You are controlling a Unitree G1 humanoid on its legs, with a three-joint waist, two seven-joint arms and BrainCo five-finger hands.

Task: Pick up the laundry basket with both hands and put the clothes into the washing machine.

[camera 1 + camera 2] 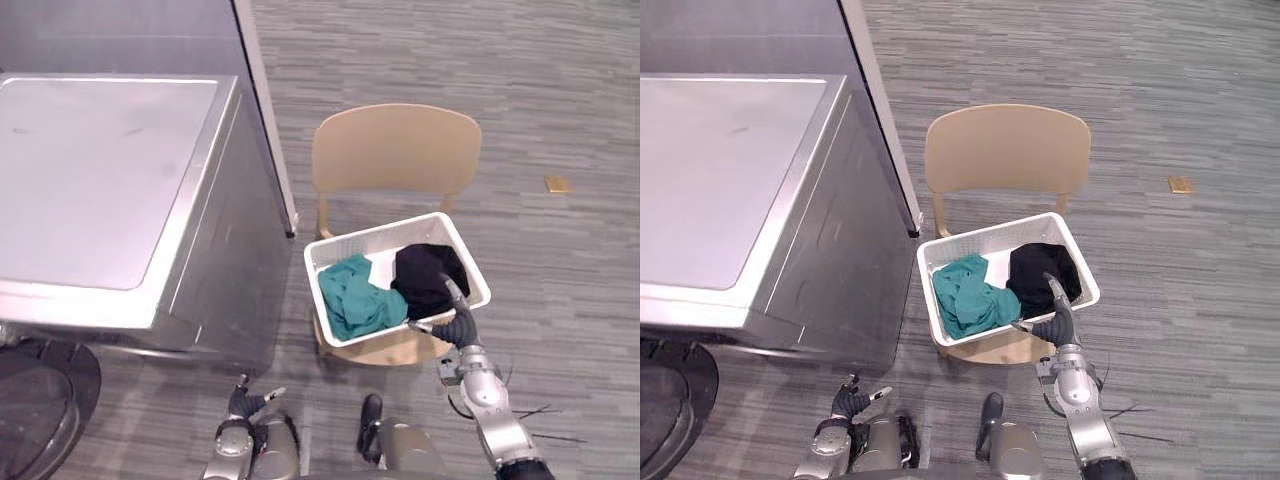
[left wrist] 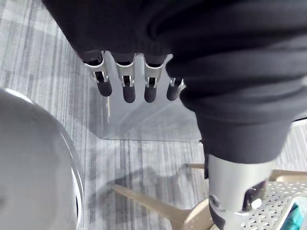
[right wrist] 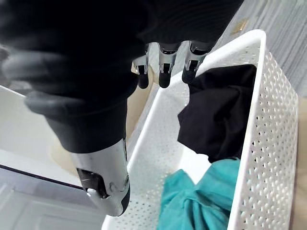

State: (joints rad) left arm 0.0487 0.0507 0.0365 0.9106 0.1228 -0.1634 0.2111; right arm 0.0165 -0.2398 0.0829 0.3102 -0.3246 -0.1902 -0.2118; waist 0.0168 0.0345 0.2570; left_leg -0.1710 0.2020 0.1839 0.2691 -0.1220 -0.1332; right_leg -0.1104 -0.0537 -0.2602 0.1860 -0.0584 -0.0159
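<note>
A white perforated laundry basket rests on the seat of a light wooden chair. Inside it a teal cloth lies on the left and a black cloth on the right. My right hand hovers at the basket's near right corner, open, with straight fingers over the rim and the thumb spread apart. It holds nothing. My left hand hangs low, left of the chair and apart from the basket, with its fingers straight and open.
The silver washing machine stands to the left of the chair, its round dark door at the lower left. A small yellow object lies on the grey floor far right. The chair's legs show near my left hand.
</note>
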